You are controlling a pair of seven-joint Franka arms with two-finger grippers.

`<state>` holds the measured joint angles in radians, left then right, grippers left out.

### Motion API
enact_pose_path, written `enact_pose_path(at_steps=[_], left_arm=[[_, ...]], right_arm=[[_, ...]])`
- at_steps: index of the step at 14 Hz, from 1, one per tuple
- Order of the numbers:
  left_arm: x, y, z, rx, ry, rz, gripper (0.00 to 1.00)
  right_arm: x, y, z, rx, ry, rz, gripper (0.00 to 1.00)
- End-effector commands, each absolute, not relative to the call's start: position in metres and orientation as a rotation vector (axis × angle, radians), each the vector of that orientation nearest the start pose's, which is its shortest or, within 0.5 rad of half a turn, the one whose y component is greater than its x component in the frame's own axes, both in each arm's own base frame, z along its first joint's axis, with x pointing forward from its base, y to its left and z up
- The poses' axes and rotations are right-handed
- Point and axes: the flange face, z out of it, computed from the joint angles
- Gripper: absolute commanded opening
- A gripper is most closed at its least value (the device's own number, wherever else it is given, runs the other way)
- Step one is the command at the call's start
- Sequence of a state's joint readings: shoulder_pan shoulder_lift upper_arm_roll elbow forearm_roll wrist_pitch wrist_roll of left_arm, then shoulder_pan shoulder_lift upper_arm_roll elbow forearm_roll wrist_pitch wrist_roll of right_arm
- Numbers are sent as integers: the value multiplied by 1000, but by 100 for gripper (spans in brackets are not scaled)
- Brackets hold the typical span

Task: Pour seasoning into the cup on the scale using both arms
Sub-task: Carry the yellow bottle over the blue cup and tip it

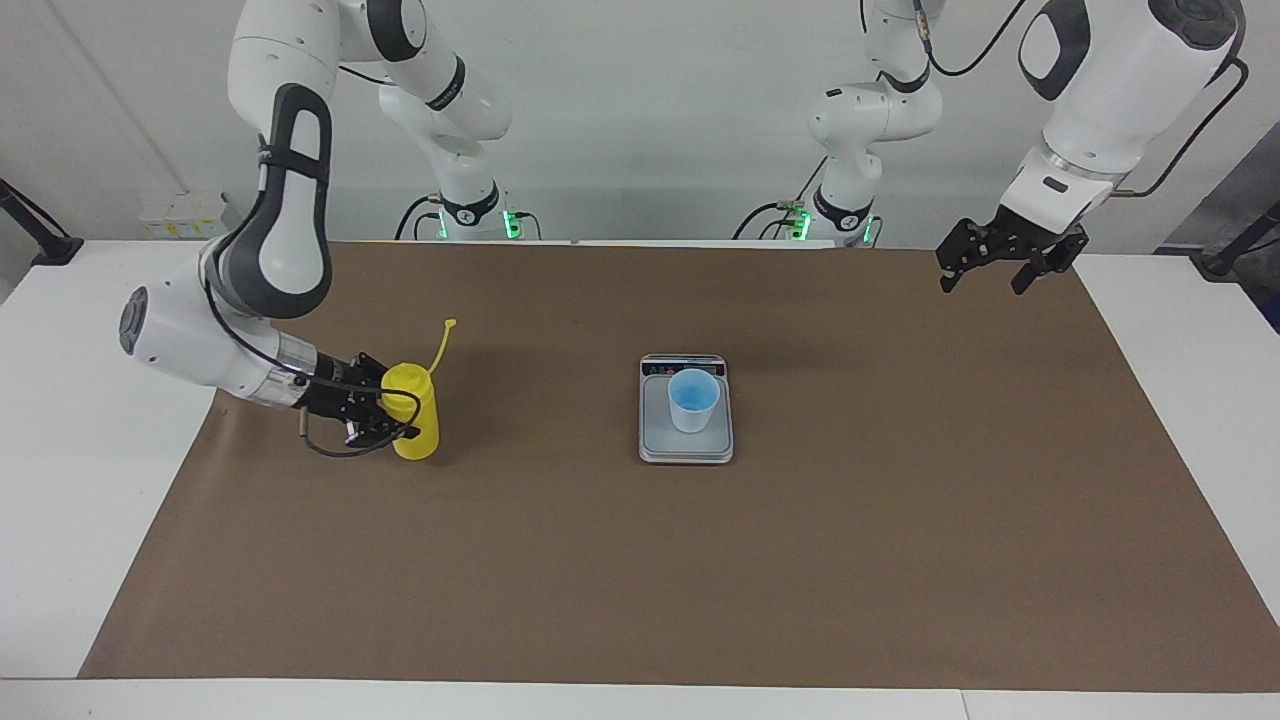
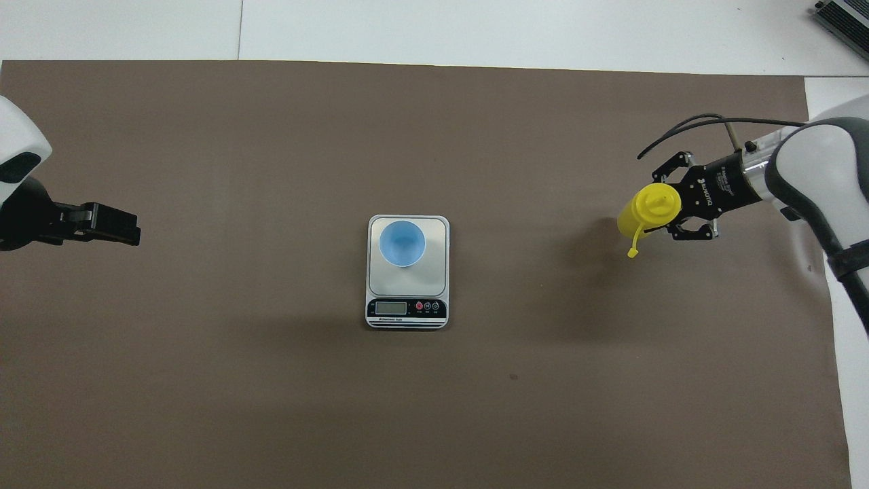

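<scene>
The seasoning, a yellow squeeze bottle (image 1: pixel 420 425) (image 2: pixel 638 212), is held tilted in the air over the right arm's end of the brown mat, its cap strap (image 1: pixel 441 345) sticking up. My right gripper (image 1: pixel 393 411) (image 2: pixel 669 202) reaches in from the side and is shut on the bottle's upper body. The light-blue cup (image 1: pixel 692 398) (image 2: pixel 402 243) stands on the silver-grey scale (image 1: pixel 685 450) (image 2: pixel 434 272) in the middle of the mat. My left gripper (image 1: pixel 990 272) (image 2: pixel 129 231) waits open in the air over the left arm's end of the mat.
The brown mat (image 1: pixel 640 580) covers most of the white table (image 1: pixel 60 480). The scale's display strip (image 2: pixel 406 309) lies along its edge nearest the robots. A dark device corner (image 2: pixel 845 17) shows at the table's farthest edge.
</scene>
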<state>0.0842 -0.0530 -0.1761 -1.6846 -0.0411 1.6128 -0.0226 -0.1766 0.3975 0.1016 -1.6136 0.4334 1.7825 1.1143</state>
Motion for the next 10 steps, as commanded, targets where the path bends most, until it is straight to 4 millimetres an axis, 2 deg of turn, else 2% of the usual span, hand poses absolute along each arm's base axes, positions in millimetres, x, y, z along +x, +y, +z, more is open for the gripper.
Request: enact_pose_path(at_steps=[1, 3, 5, 7, 10], left_arm=[[533, -53, 606, -3179, 108, 34, 100], [533, -49, 606, -3179, 100, 36, 100], [533, -49, 606, -3179, 98, 36, 100], [534, -49, 606, -3180, 98, 36, 100], [536, -47, 608, -3180, 96, 26, 100]], right_arm=[[660, 40, 413, -2296, 1857, 462, 0], [664, 80, 420, -2324, 1882, 421, 0], [663, 134, 430, -2480, 1852, 291, 0], [654, 177, 427, -2598, 1859, 193, 0], [645, 227, 431, -2822, 1797, -9, 0]])
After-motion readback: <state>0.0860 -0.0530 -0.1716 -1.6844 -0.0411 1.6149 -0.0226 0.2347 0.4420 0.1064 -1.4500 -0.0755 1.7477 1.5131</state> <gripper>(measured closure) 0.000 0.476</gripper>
